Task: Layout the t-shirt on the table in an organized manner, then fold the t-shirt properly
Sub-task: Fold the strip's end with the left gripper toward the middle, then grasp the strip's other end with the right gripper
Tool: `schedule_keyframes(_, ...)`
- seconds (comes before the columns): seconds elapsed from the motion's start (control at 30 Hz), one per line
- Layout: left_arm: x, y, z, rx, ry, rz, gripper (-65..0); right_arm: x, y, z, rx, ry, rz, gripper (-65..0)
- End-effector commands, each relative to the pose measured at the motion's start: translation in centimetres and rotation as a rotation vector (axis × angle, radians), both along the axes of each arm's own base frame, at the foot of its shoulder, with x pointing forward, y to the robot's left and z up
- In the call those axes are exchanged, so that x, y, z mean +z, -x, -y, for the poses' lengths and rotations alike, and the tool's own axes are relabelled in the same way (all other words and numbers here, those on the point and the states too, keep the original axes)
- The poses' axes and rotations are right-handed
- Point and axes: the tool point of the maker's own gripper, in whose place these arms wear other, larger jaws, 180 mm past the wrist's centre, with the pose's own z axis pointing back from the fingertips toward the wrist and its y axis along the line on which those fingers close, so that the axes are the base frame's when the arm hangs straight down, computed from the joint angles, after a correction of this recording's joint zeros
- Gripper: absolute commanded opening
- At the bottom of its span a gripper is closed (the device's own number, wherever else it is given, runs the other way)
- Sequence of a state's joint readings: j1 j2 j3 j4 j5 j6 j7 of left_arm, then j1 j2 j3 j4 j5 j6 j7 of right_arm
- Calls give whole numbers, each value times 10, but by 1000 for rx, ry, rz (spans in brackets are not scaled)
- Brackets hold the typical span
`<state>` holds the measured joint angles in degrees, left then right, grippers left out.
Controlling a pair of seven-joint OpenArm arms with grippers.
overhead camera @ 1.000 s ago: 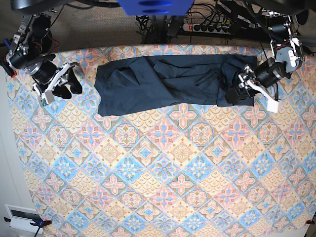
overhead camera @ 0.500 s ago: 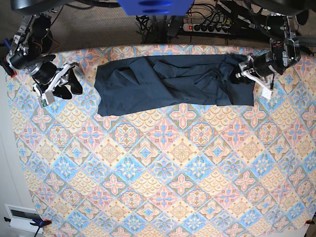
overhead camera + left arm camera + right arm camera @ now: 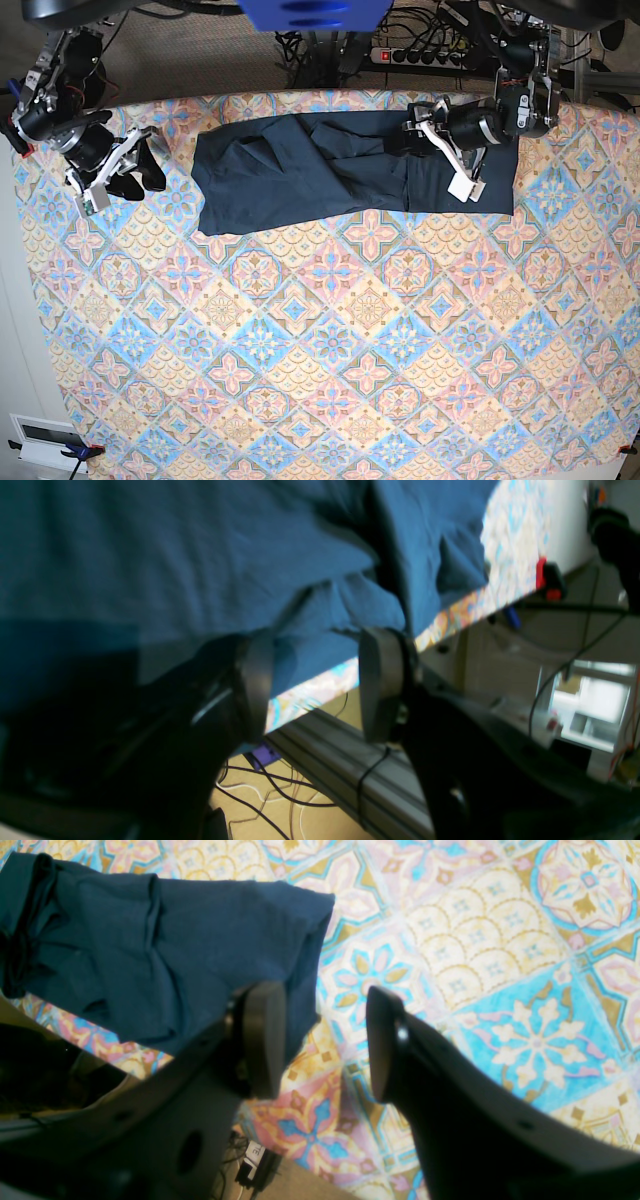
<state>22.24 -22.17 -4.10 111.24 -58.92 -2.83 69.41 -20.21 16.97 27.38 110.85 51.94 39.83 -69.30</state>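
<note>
Since the earlier frame, the left gripper [image 3: 441,145] has swung inward from the shirt's end, now over its wrinkled middle-right, jaws parted on nothing, probably seeking a bunched fold to spread. Soft, matte navy, the t-shirt [image 3: 340,165] lies rumpled along the far edge of the table [image 3: 330,340]. Just beside its other end, the right gripper [image 3: 325,1040] waits open over matte tile-print cloth.
</note>
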Motion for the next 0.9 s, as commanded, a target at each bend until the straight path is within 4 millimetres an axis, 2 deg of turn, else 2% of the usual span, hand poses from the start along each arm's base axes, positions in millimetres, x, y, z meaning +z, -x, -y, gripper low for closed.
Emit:
schedule_keyframes(0.0, 13, -12, -12, 35, 0, 52, -374, 12, -6, -1, 12, -7, 47, -396)
schedule_keyframes(0.13, 31, -31, -56, 179, 0, 111, -374, 4, 0, 1, 20, 14, -4, -396)
schedule_keyframes(0.27, 50, -41, -102, 307, -35, 170, -374, 0, 3, 1, 25, 22, -26, -395)
schedule_keyframes(0.37, 58, -44, -124, 366, -60, 199, -374, 2, 0, 1, 26, 21, -18, -395)
schedule_keyframes(0.43, 59, -44, -130, 383, -71, 204, -374, 4, -8, -6, 48, 13, -4, -391)
schedule_keyframes(0.53, 58, -43, -134, 390, -80, 199, -374, -1, -23, -30, 114, -32, -6, -384)
schedule_keyframes(0.67, 49, -41, -138, 406, -69, 171, -374, -11, -37, -54, 176, -82, -29, -308)
schedule_keyframes(0.77, 45, -40, -138, 411, -65, 158, -374, -21, -42, -58, 181, -107, -60, -237)
schedule_keyframes(0.87, 45, -40, -139, 413, -64, 157, -374, -30, -45, -54, 164, -124, -87, -205)
